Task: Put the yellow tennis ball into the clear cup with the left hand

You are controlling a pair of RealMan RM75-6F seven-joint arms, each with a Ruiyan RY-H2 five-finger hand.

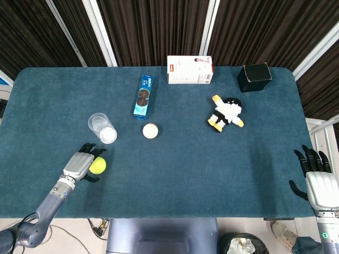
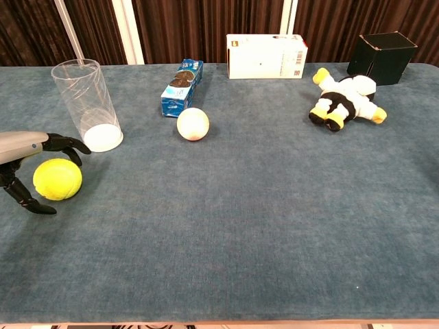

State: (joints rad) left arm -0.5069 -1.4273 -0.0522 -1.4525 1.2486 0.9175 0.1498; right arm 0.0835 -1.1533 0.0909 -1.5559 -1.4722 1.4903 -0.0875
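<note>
Chest view shows the left robot hand [image 2: 27, 164] cupping, not yet clenching, the round yellow tennis ball [image 2: 57, 179] on the blue tabletop [image 2: 260, 199], just beyond it the upright empty clear plastic cup [image 2: 87, 105]; lifting and dropping remain.
</note>
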